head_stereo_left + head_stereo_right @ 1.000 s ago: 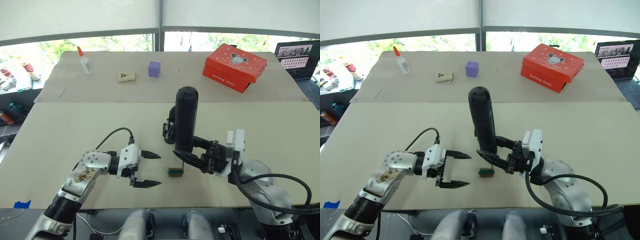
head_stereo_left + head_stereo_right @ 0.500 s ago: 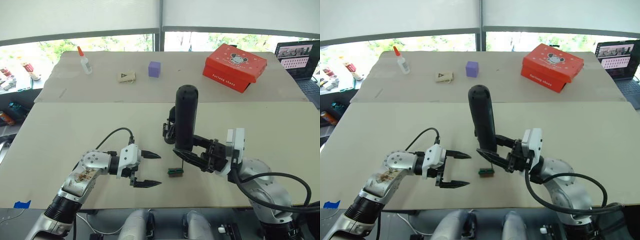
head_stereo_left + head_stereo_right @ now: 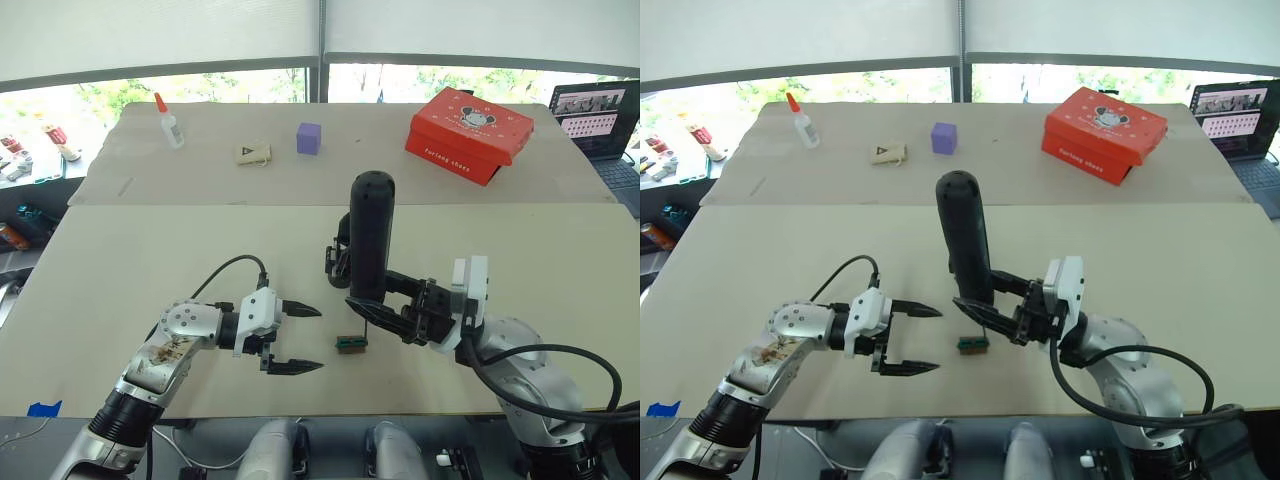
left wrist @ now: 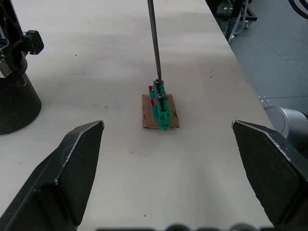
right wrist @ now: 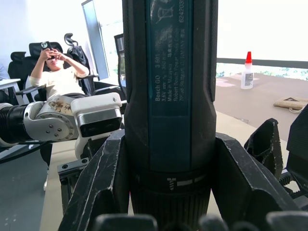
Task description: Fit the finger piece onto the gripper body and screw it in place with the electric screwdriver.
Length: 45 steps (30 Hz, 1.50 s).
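- Right gripper clamps the electric screwdriver upright, bit on the green block.
- Left gripper, jaws wide, is left of it.
- Gripper body stands to the right of the screwdriver.

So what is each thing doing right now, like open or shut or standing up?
left gripper: open, empty, hovering over the table.
right gripper: shut on the electric screwdriver.
electric screwdriver: upright, bit tip on the green block.
green block: lying on a cardboard scrap.
glue bottle: upright, cap on.
red box: closed.
laptop: open, screen on.
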Each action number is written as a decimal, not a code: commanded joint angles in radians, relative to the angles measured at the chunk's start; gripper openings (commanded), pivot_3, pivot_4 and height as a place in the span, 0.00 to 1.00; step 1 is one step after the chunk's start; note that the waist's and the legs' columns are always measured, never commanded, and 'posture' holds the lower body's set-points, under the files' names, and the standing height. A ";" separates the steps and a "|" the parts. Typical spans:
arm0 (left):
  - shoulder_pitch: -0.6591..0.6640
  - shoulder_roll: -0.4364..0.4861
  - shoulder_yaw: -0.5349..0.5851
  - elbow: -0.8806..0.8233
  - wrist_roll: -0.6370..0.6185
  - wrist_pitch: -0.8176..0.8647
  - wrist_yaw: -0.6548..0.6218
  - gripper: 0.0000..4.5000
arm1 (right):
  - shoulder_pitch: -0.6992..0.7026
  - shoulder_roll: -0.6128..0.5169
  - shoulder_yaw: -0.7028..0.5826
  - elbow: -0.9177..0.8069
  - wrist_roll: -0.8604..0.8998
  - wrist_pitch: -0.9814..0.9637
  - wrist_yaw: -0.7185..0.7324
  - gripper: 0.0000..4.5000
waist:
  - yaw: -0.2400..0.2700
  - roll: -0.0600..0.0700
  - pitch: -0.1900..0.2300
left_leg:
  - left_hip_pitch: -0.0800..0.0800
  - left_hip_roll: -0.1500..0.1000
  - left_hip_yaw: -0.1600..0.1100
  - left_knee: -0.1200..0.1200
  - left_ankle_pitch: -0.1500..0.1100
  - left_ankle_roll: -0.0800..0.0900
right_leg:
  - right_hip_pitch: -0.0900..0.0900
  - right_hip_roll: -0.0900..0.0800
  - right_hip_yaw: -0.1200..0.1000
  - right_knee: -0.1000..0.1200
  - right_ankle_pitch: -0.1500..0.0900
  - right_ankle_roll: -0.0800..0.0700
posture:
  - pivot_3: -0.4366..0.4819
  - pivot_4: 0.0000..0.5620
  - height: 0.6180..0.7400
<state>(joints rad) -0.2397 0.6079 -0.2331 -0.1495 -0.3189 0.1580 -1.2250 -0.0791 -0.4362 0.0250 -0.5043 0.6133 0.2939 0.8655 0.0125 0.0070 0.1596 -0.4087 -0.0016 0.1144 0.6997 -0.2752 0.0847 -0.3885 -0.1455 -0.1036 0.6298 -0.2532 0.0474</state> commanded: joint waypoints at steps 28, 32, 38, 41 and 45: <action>0.075 0.088 0.130 -0.128 -0.110 0.137 0.043 1.00 | -0.362 -0.119 -0.128 -0.079 0.404 0.284 -0.124 0.43 | -0.004 0.000 0.000 | 0.000 0.001 0.000 -0.001 0.000 0.000 | -0.001 0.000 0.000 0.000 0.000 0.000 | 0.48 0.27 1.00; 0.047 0.126 0.202 -0.111 -0.149 0.186 0.049 1.00 | -0.541 -0.106 -0.118 0.002 0.466 0.356 -0.174 0.43 | -0.002 -0.001 0.000 | -0.001 0.000 -0.001 0.000 0.000 0.000 | -0.001 -0.001 0.000 0.001 0.000 0.000 | 0.48 0.27 1.00; -0.115 0.107 0.192 0.062 -0.106 0.157 0.039 1.00 | -0.768 -0.041 -0.065 0.182 0.416 0.391 -0.163 0.43 | -0.002 -0.001 0.000 | -0.001 0.000 0.000 0.000 0.000 0.000 | -0.001 -0.001 -0.001 0.002 0.000 0.000 | 0.48 0.27 1.00; -0.196 0.072 0.156 0.170 -0.059 0.108 0.027 1.00 | -0.818 -0.013 -0.035 0.258 0.344 0.361 -0.120 0.43 | -0.003 -0.002 0.000 | -0.001 -0.001 0.001 0.000 0.000 0.000 | -0.001 0.000 -0.001 0.002 0.000 0.000 | 0.48 0.27 1.00; -0.285 0.017 0.115 0.287 -0.015 0.055 0.005 1.00 | -0.843 0.007 -0.009 0.336 0.259 0.317 -0.049 0.43 | -0.003 -0.003 0.000 | -0.003 -0.002 0.001 0.000 0.000 0.000 | -0.003 0.000 -0.002 0.001 0.000 0.000 | 0.48 0.27 1.00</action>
<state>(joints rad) -0.4915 0.6313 -0.1114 0.1176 -0.3482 0.2501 -1.2059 -0.8832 -0.4364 0.0346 -0.1628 0.8918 0.6700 0.7835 0.0097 0.0044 0.1600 -0.4130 -0.0034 0.1158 0.6997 -0.2750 0.0851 -0.3915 -0.1453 -0.1061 0.6311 -0.2530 0.0475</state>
